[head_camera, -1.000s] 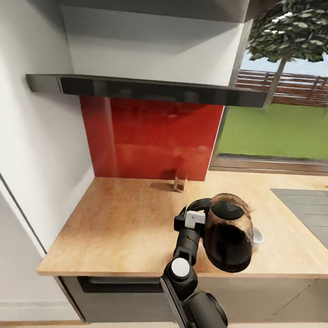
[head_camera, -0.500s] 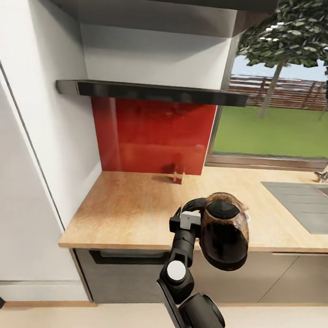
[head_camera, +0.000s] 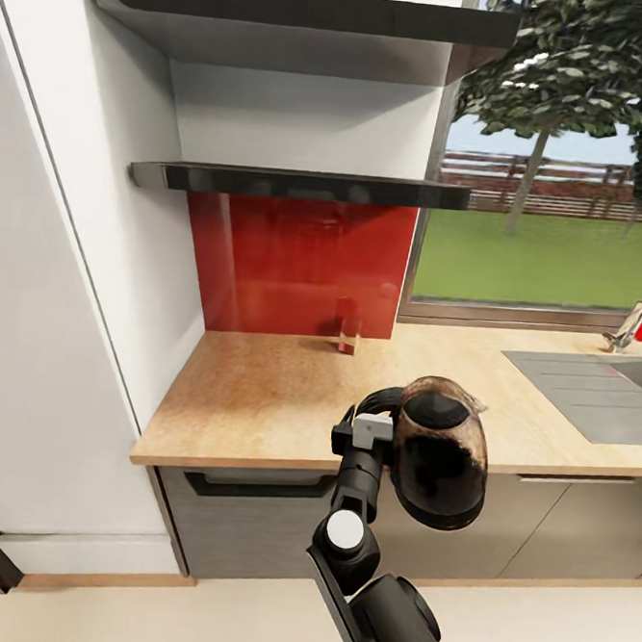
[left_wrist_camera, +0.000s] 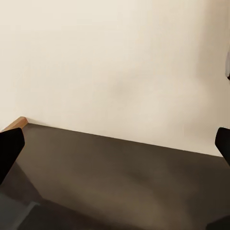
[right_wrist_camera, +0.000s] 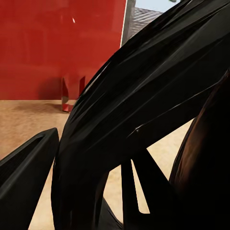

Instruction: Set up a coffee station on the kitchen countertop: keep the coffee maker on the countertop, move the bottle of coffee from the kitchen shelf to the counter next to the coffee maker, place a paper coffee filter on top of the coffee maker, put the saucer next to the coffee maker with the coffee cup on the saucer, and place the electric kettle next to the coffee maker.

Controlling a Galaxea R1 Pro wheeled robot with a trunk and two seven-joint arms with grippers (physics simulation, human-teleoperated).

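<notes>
Head view: the right arm reaches up from the lower edge, and its right gripper [head_camera: 383,415] holds the kettle [head_camera: 437,465] by the black loop handle, jaws closed round the handle. The kettle hangs in the air in front of the bench [head_camera: 257,403], its glass body looking dark brown and its dark lid on top, level with the bench's front edge and the grey cabinet fronts below. It is not resting on anything. On the bench, back by the red wall panel [head_camera: 297,261], stands a small clear glass [head_camera: 348,336], well apart from the kettle. A dark shelf [head_camera: 293,184] runs above the red panel, with a second one higher up. To the right, a steel sink [head_camera: 595,391] is set into the bench, with a tap [head_camera: 630,326] behind it below a window onto grass and a tree.

Left wrist view: two dark fingertips [left_wrist_camera: 10,148] of the left gripper [left_wrist_camera: 117,146] show at opposite edges of the frame, so the jaws stand wide with nothing between them. Past them lie a dark surface and a pale wall.

Right wrist view: the kettle's black handle [right_wrist_camera: 143,105] sits very close, with one dark finger [right_wrist_camera: 24,167] beside it. Behind are the red panel, the small glass and the wooden bench top.
</notes>
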